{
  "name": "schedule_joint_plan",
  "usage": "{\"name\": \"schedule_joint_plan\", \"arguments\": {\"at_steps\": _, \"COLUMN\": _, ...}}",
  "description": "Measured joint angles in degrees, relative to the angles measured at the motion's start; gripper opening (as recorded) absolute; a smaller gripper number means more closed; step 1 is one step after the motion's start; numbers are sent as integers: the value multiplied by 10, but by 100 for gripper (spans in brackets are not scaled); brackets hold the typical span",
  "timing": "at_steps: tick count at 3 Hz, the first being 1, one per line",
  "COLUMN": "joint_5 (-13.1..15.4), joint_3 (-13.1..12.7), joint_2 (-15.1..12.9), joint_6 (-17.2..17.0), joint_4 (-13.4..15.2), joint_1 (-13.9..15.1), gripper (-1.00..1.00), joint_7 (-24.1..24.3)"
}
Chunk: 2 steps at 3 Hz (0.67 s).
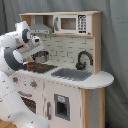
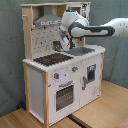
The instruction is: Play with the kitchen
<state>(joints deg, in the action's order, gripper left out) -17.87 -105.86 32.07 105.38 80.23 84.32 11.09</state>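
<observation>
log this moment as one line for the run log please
arm: over stovetop of the kitchen | gripper: holding pot, above the burners | oven door: closed | sink: untouched

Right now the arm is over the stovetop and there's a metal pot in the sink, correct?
Not quite. The pot is held over the back of the stovetop, not in the sink, as the first exterior view shows. The arm is indeed over the stovetop.
</observation>
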Motion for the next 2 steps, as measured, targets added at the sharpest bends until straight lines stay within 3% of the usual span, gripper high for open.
{"name": "schedule_joint_plan", "arguments": {"at_steps": 2, "joint_5": 0, "joint_3": -79, "joint_2": 25, "joint_6": 1, "joint_4": -71, "joint_1": 69, "gripper": -100, "joint_7": -1}}
